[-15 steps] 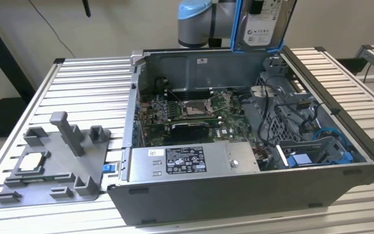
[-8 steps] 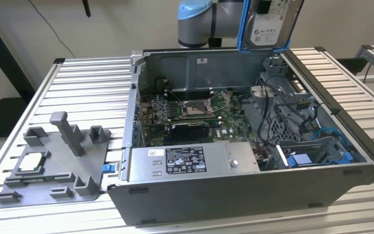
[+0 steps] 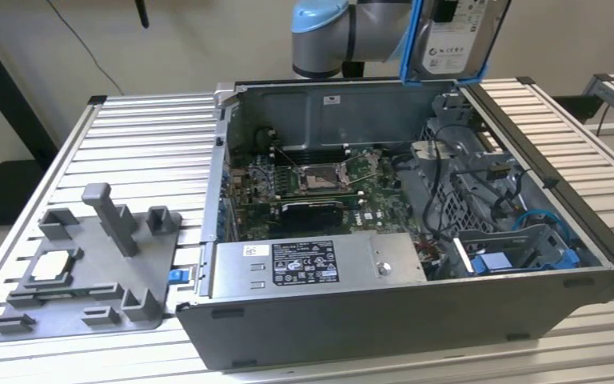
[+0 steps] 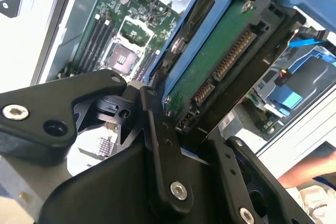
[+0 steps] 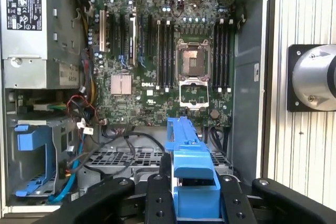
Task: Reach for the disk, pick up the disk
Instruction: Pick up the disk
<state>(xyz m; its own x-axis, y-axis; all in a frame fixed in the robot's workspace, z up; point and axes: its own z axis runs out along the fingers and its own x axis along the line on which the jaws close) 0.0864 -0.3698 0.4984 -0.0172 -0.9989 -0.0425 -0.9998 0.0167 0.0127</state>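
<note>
The disk (image 3: 459,38), a silver drive with a white label in a bright blue frame, hangs upright above the back edge of the open computer case (image 3: 392,320). My gripper (image 4: 191,145) is shut on it. In the second wrist view the disk (image 4: 220,51) shows its green circuit side and connector between the black fingers (image 4: 157,150). In the first wrist view the blue frame of the disk (image 5: 191,169) sticks out from my gripper (image 5: 193,203), high over the motherboard (image 5: 168,66).
Inside the case lie the motherboard (image 3: 318,180), a grey power supply (image 3: 318,262) and a blue drive bay (image 3: 536,244) with cables. A grey fixture (image 3: 93,264) holding a small silver chip (image 3: 51,266) stands on the slatted table at the exterior view's left.
</note>
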